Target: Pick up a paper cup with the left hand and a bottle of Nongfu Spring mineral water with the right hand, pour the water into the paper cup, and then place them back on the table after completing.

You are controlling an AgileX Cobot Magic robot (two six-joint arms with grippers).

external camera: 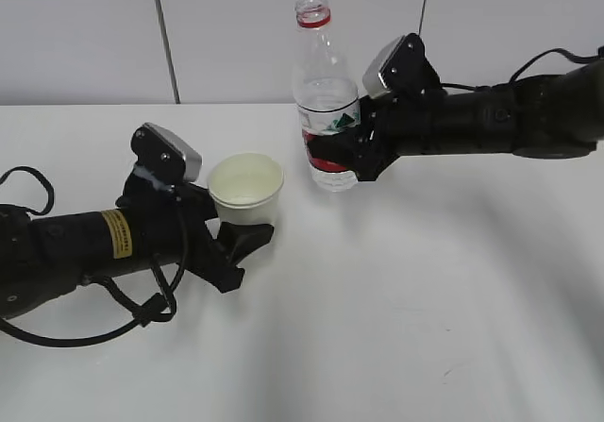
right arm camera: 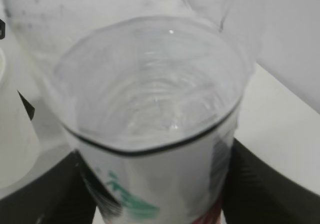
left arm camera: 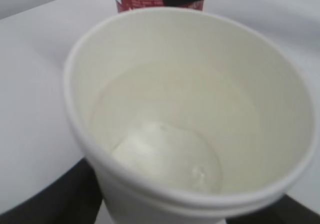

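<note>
Water (left arm camera: pixel 165 154) already seen in the cup (external camera: pixel 246 188), gripped by left hand (external camera: pixel 247 231). Bottle (external camera: pixel 325 101), upright, uncapped, clamped by right hand (external camera: pixel 345 153); setting down remains, it is judged.

Paper cup (external camera: pixel 246 187) is held left of the bottle (external camera: pixel 326 110) above the table (external camera: pixel 425 299).

Setting: robot test bench, laboratory type. Plain white table (external camera: pixel 396 328) with faint scuffs beneath both grippers; behind them, bare pale wall panels (external camera: pixel 85 35) split by dark vertical seams. Black cabled arms lie across the tabletop from either side.
</note>
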